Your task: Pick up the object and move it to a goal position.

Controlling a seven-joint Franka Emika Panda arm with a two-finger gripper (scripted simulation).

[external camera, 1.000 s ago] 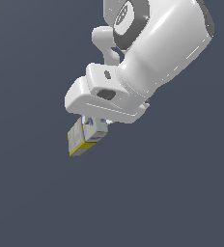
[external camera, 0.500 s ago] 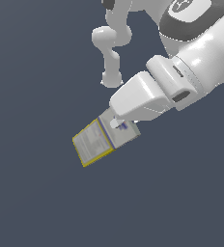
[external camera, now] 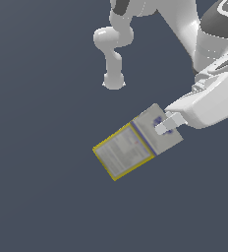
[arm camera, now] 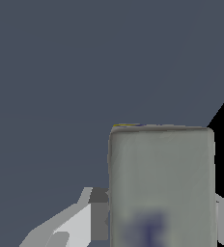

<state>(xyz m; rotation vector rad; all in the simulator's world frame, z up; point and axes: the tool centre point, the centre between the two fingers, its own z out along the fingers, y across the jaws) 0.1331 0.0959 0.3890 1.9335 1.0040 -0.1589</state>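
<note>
One carton [external camera: 135,145], tilted, clamped in jaws of one gripper [external camera: 166,124]; one arm [external camera: 212,98].

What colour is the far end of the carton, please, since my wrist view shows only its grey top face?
Observer: In the exterior view the carton has a yellow-edged lower part with fine label text, pointing away from the gripper.
Operator: Thank you. Which end are the fingers closed on?
Observer: The grey end with the blue print; one finger lies across that face.
Operator: Is the carton resting on anything?
Observer: I cannot tell; the exterior view shows only the plain dark surface around it, and the carton sits tilted, yellow end toward that view's lower left.
</note>
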